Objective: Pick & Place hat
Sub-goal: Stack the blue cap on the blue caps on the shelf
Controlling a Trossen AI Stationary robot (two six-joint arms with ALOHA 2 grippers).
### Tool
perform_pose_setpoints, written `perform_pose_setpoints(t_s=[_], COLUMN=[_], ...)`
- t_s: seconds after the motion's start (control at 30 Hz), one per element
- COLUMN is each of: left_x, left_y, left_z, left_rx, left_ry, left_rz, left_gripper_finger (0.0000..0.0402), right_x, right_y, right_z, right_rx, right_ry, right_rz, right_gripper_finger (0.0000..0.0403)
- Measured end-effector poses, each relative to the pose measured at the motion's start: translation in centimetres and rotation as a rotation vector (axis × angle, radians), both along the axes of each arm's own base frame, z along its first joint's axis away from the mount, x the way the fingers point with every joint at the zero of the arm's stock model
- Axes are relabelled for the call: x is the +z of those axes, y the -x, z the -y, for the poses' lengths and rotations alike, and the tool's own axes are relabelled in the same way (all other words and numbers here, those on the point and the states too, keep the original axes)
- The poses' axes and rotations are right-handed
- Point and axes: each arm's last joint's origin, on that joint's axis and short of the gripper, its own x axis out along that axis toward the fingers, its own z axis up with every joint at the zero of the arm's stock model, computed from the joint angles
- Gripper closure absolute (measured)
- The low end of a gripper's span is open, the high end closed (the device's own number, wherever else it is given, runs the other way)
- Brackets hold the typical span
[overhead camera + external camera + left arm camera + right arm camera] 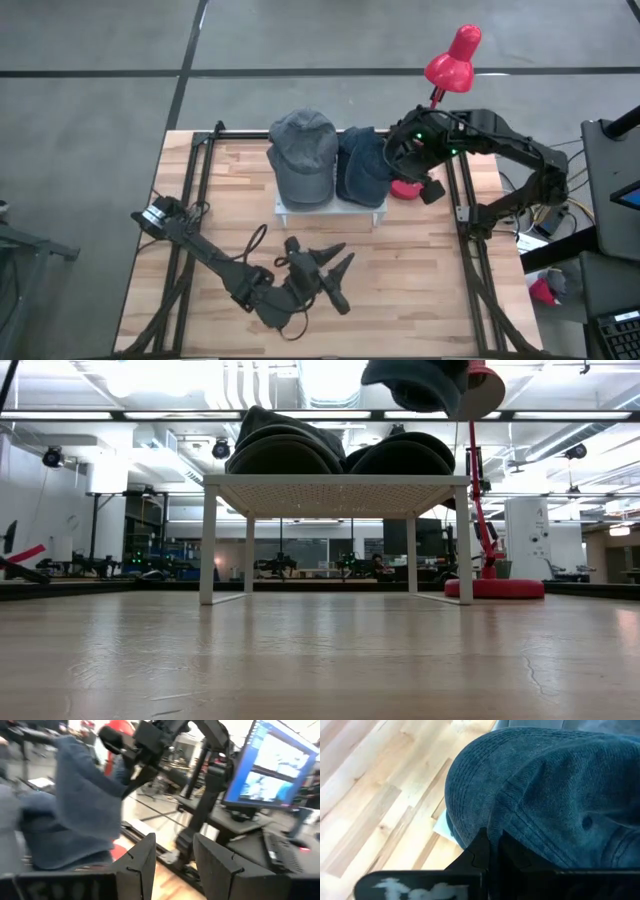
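Observation:
A white stand (330,210) sits at the table's far middle with a grey cap (303,155) on its left half. My right gripper (400,160) is over the stand's right half, shut on a blue cap (362,165). The low view shows that blue cap (420,382) lifted above the stand (335,482), with the grey cap (280,445) and another dark cap (400,455) resting on top of it. In the left wrist view the blue cap (85,795) hangs from the right gripper (132,757). My left gripper (343,258) moves, part open, near the table's near middle. My right gripper pinches the blue cap between its two shut fingers (480,847), at the crown's edge (495,827) just beside the stitched brim (467,780). It comes from above, slanting from the table's right. The cap is lifted clear of the stand and hangs below the fingers.
A red desk lamp (452,58) stands at the far right, its base (500,588) on the table beside the stand. Black frame rails (465,215) run along the table's edges. A monitor (272,767) and desk are off the right side. Bare wood (420,290) lies near.

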Motion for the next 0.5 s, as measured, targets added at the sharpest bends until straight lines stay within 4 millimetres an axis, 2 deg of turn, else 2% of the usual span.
perform_pose_setpoints(t_s=[0.17,0.3,0.5], left_x=[0.2,0.8,0.8], left_y=[1.4,2.1,2.2], left_z=[1.2,1.6,1.6], left_rx=[0.096,0.093,0.094], left_ry=[-0.049,-0.08,-0.137], left_rz=[-0.05,-0.074,-0.125], left_gripper_finger=[0.0271,0.0271,0.0271], right_x=[1.7,2.6,2.5], right_y=[-0.4,-0.6,-0.8], right_z=[0.1,0.2,1.2], right_rx=[-0.001,-0.002,-0.023], right_ry=[-0.012,-0.015,-0.02], right_rz=[-0.042,-0.049,-0.062], right_gripper_finger=[0.0392,0.0392,0.0391])
